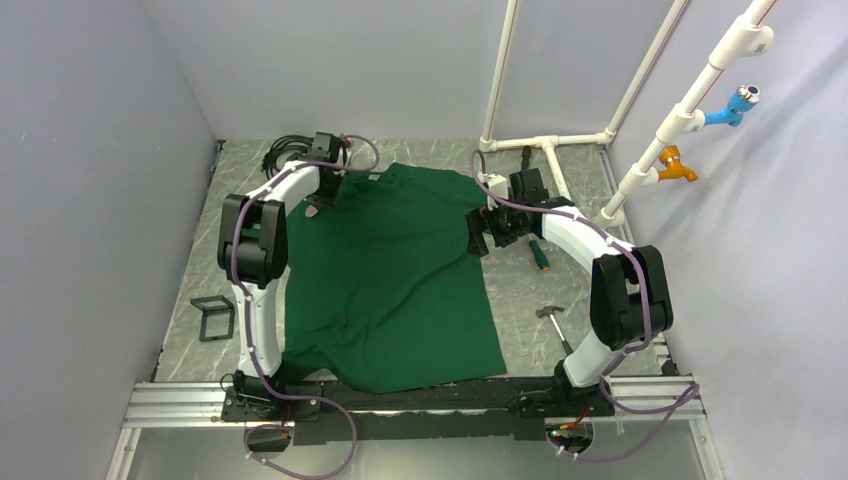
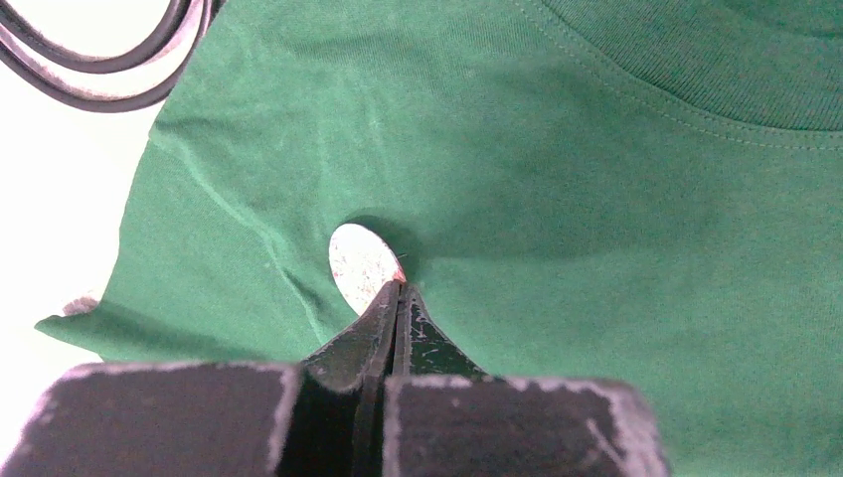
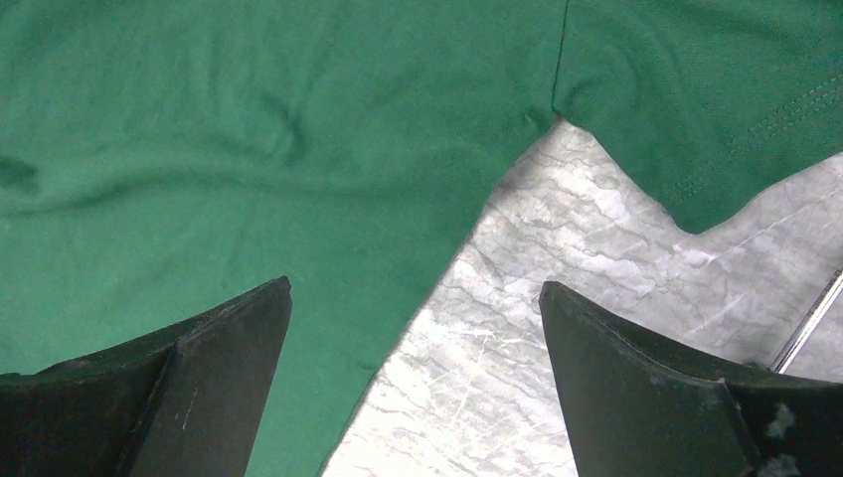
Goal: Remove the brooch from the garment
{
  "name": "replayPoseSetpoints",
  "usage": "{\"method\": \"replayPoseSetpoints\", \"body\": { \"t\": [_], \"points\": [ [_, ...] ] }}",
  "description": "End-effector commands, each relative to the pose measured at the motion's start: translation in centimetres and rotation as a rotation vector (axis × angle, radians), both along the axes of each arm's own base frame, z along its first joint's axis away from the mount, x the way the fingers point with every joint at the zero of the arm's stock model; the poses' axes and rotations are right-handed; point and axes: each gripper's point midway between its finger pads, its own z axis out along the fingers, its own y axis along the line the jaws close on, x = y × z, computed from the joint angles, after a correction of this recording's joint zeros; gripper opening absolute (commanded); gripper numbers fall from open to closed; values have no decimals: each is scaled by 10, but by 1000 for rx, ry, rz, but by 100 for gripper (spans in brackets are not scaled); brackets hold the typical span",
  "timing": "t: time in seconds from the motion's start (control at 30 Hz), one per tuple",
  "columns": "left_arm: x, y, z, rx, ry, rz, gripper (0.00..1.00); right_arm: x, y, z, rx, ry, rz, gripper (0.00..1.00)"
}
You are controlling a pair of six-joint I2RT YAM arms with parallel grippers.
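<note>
Brooch (image 2: 360, 266) showed as pale oval, long axis slanting away-left from left gripper (image 2: 398, 290) tips, clamped on its near rim over garment (image 2: 596, 248). Right gripper (image 3: 415, 298) fingers gaped wide.

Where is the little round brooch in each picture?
Top view: the brooch is a tiny pale dot at the upper left edge of the shirt.
Left wrist view: in the middle, a pale oval, its edge pinched by the shut left claw.
Right wrist view: not in it.
Shared landmark: the green shirt shows in all three.
</note>
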Motion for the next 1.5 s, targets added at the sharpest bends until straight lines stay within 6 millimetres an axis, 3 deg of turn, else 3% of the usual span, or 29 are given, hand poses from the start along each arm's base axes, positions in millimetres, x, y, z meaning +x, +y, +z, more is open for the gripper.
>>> {"method": "replayPoseSetpoints", "body": {
  "t": [0.0, 0.4, 0.43, 0.5, 0.53, 0.6, 0.87, 1.47],
  "points": [
    [8, -5, 38, -39, -93, -1, 0, 14, 2, 16, 1, -58, 13, 100],
    [7, -6, 49, -22, -113, -24, 0, 13, 2, 14, 1, -52, 16, 100],
    [5, -7, 48, -3, -113, -33, 8, 13, 2, 14, 1, -52, 17, 100],
    [1, -9, 46, 61, -129, -52, 42, 13, 3, 14, 3, -51, 19, 100],
    [-1, -11, 45, 89, -134, -59, 53, 13, 3, 14, 4, -49, 18, 100],
    [-4, -13, 41, 114, -129, -70, 59, 13, 3, 14, 6, -48, 20, 100],
    [1, -5, 21, 182, -73, -32, 53, 13, 3, 14, 5, -47, 18, 100],
    [6, 14, 6, 262, -51, -1, 48, 13, 3, 13, 2, -45, 19, 100]
  ]
}}
